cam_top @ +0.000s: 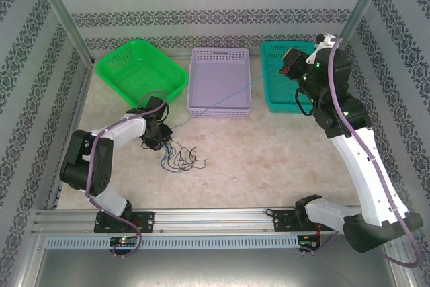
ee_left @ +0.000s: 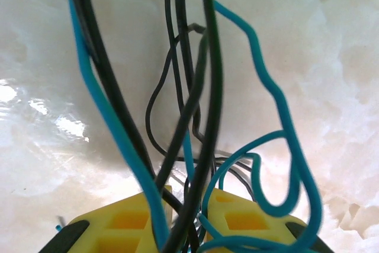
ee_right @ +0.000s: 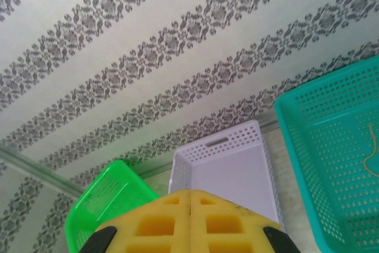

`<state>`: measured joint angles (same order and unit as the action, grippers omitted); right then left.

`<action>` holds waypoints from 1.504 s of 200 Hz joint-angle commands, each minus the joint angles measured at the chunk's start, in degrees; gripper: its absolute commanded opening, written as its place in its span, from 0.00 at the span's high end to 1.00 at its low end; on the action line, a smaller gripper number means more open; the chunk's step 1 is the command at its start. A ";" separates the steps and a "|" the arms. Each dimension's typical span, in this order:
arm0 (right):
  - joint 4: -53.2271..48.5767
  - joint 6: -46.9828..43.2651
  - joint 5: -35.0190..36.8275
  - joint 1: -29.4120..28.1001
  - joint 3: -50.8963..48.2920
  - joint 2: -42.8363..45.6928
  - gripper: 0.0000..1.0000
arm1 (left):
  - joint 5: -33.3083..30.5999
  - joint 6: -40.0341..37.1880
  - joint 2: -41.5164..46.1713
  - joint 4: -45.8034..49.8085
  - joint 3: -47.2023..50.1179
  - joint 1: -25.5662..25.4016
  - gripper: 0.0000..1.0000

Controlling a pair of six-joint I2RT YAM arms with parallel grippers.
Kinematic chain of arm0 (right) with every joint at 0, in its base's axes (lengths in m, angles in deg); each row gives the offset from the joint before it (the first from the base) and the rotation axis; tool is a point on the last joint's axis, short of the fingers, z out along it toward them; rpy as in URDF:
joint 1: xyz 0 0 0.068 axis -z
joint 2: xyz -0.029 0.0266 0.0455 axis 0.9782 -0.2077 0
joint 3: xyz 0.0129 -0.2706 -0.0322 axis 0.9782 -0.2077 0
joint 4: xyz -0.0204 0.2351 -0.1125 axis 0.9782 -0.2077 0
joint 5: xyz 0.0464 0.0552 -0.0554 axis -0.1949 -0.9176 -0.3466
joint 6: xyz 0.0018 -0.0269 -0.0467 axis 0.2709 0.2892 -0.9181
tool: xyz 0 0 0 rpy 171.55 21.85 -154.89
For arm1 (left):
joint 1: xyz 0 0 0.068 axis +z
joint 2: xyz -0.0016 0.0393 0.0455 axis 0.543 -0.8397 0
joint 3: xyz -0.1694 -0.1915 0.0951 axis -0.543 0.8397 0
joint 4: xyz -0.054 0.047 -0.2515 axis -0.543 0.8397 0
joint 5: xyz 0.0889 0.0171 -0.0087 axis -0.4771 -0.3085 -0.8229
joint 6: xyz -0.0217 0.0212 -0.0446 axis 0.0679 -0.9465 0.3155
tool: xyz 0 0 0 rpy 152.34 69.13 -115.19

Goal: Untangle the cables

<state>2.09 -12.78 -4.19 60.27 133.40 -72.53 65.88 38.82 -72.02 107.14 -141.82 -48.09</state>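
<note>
The cables (cam_top: 180,156) lie as a small tangle of dark and blue wires on the table left of centre. My left gripper (cam_top: 159,138) is down at the tangle's left end. In the left wrist view its yellow fingertips (ee_left: 188,191) stand a little apart, open, with dark wires (ee_left: 210,87) and blue wires (ee_left: 278,99) running loosely through the gap and looping over the table. One thin blue wire (cam_top: 225,99) stretches from the tangle across the purple basket to my right gripper. My right gripper (cam_top: 293,65) hangs high over the teal basket, shut on the thin blue wire (ee_right: 189,192). A yellowish wire (ee_right: 372,155) lies in the teal basket.
Three baskets line the back: green (cam_top: 134,72) on the left, purple (cam_top: 218,78) in the middle, teal (cam_top: 275,92) on the right. Patterned walls close in the back and sides. A metal rail (cam_top: 215,218) runs along the near edge.
</note>
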 commanded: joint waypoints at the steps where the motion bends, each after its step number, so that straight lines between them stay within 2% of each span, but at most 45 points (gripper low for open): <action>1: 0.60 -3.41 2.96 0.76 6.35 0.23 1.00 | -2.37 -1.19 0.73 3.24 1.49 0.90 0.80; 53: 0.06 -6.35 3.55 1.56 17.43 -2.22 1.00 | -4.58 -2.51 -0.67 3.90 1.75 1.67 0.78; 84: -0.54 -5.16 -0.94 1.49 22.39 -4.61 1.00 | -3.99 -2.78 -2.00 3.31 1.08 1.84 0.80; 96: -0.41 -4.72 -2.58 0.42 22.79 -5.36 1.00 | -3.59 -2.80 -2.51 3.21 0.50 1.85 0.80; 117: 0.57 -6.18 -1.20 -2.22 22.60 -5.35 1.00 | -3.58 -3.01 -3.33 3.83 -0.58 1.84 0.76; 152: 0.14 -6.62 -2.27 -2.82 26.62 -7.27 1.00 | -2.99 -2.74 -3.39 4.56 -1.99 1.84 0.57; 179: -0.67 -9.29 -1.89 -3.44 28.13 -7.78 1.00 | -1.86 -1.88 1.50 4.40 -3.34 1.76 0.40; 216: -1.70 -12.68 -4.19 -3.29 28.97 -8.49 1.00 | 0.60 -5.23 9.90 3.24 -9.05 1.32 0.28; 251: -1.07 -13.38 -6.47 -3.27 26.88 -8.70 1.00 | 3.60 -9.48 14.69 3.00 -15.54 1.08 0.28; 301: -0.66 -10.87 -14.04 -4.82 25.87 -11.75 1.00 | 12.70 -14.81 20.29 -8.04 -18.12 0.35 0.35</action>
<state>0.73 -24.46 -12.69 56.67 160.37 -82.43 72.33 28.66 -53.79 105.76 -158.52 -47.17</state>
